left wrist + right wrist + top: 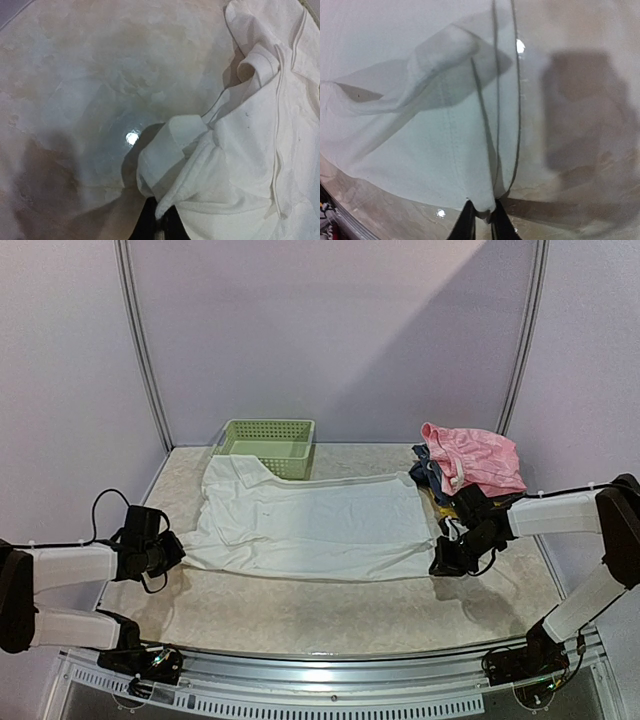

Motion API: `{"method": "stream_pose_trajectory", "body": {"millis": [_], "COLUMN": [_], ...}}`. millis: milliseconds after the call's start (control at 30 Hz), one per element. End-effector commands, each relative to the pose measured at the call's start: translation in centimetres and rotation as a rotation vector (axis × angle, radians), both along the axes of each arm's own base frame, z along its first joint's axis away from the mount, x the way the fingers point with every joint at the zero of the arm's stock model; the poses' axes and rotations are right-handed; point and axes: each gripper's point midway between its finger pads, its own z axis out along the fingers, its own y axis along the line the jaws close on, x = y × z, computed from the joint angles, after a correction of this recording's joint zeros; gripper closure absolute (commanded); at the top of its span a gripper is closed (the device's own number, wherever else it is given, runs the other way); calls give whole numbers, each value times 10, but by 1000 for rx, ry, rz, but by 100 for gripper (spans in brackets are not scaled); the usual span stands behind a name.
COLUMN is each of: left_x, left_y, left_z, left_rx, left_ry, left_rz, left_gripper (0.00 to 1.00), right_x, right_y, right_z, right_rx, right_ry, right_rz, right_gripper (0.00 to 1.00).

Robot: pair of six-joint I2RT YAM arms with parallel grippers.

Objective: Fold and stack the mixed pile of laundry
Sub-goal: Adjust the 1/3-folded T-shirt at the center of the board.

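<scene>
A large white garment (310, 520) lies spread across the middle of the table. My left gripper (178, 548) is shut on its left edge, and the bunched white cloth (235, 165) runs into the jaws at the bottom of the left wrist view. My right gripper (443, 562) is closing on its right corner, and the white cloth (445, 140) lies between the dark fingers (465, 225). The thin pink piece (474, 458) lies on top of folded clothes at the back right.
A pale green lattice basket (266, 445) stands at the back, behind the white garment. Folded dark blue and yellow clothes (430, 478) sit under the pink piece at the right. Bare marbled tabletop (330, 615) runs along the front.
</scene>
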Motion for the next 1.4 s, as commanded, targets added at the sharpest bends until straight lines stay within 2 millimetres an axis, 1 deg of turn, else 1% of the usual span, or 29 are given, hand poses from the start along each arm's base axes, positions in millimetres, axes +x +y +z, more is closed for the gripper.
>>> {"method": "stream_pose_trajectory", "body": {"millis": [0,33,100,200,300,367,400,433,467,500,533,600,633,733,833,900,967,1067,1167,1233,1300,1367], "left_x": [-4,-4,-3,-1,1,-1,-4,-8,-12,-17,-22,-33,-39,-54,-65,-74,-79,-84,-89,-93,-97,-100], "left_y": [8,8,7,6,5,10,12,15,19,21,23,27,29,25,19,17,13,6,3,0,-3,-6], "left_z": [-1,-1,2,15,40,62,75,87,103,112,120,125,123,105,87,76,67,53,47,42,38,35], "left_rx": [21,20,18,7,7,28,39,47,50,54,56,59,60,20,-37,-62,-95,-152,-176,-196,-220,-251], "left_ry": [4,3,-3,-34,-72,-94,-111,-127,-169,-185,-199,-202,-191,-139,-108,-88,-81,-62,-45,-33,-19,-14], "left_rz": [28,26,24,20,14,20,25,32,44,52,59,72,78,71,67,71,71,69,72,69,75,78], "left_gripper": [100,100,100,100,100,100,100,100,100,100,100,100,100,100,100,100,100,100,100,100,96,89], "right_x": [13,16,24,38,51,55,56,55,53,50,45,32,25,8,-6,-15,-23,-30,-34,-38,-41,-42], "right_y": [-2,-2,0,4,8,6,2,-4,-12,-18,-24,-36,-40,-43,-41,-40,-43,-50,-50,-51,-54,-54], "right_z": [0,1,6,24,51,70,81,86,92,95,102,101,105,94,73,62,55,55,55,51,46,47], "right_rx": [0,4,17,22,29,18,3,-26,-56,-73,-77,-89,-83,-60,-26,-2,1,-4,2,0,-15,-11], "right_ry": [-31,-36,-48,-76,-122,-150,-172,-180,-197,-202,-221,-224,-240,-219,-171,-150,-138,-152,-151,-134,-120,-125], "right_rz": [1,-1,0,11,15,13,6,-6,-22,-34,-49,-81,-94,-103,-104,-107,-125,-148,-147,-141,-144,-151], "right_gripper": [98,100,100,100,100,100,100,100,100,100,100,100,100,100,100,100,100,100,98,97,95,92]}}
